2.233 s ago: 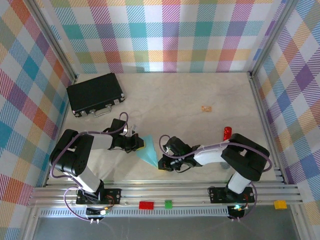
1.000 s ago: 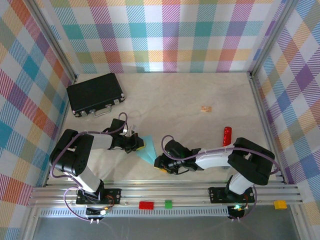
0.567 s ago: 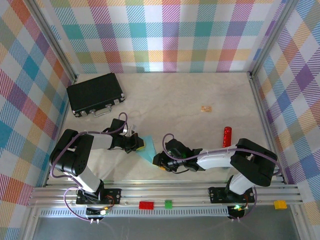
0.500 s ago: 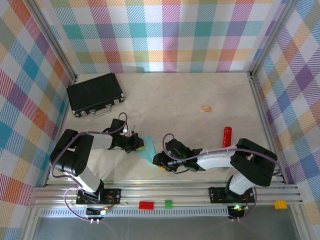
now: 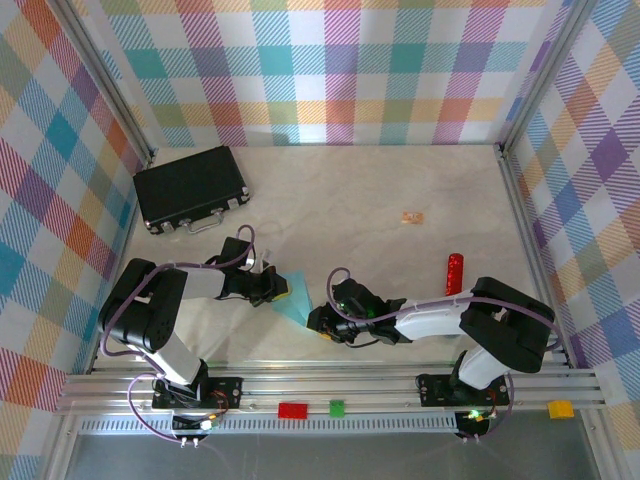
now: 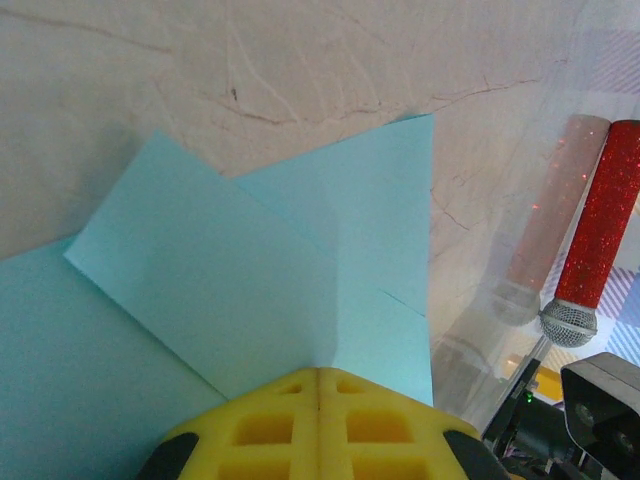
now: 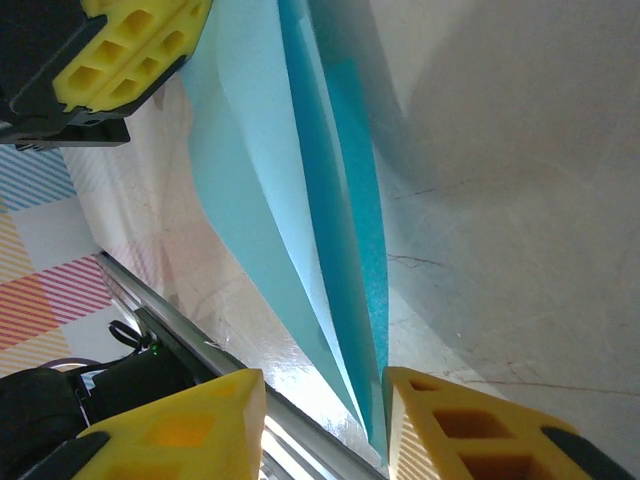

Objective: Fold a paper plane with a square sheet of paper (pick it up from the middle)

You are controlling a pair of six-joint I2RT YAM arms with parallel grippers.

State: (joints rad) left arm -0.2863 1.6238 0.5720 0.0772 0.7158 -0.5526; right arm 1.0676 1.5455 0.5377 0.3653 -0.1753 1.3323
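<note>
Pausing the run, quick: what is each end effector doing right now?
Left end effector: closed on the blue paper.
Right end effector: open, either side of the paper's pointed end.

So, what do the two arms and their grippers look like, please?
Both arms, left arm and right arm, have black joints with light grey link sections, and a thin purplish cable loops along each. The left gripper and right gripper carry blocky yellow fingers with square recesses.
</note>
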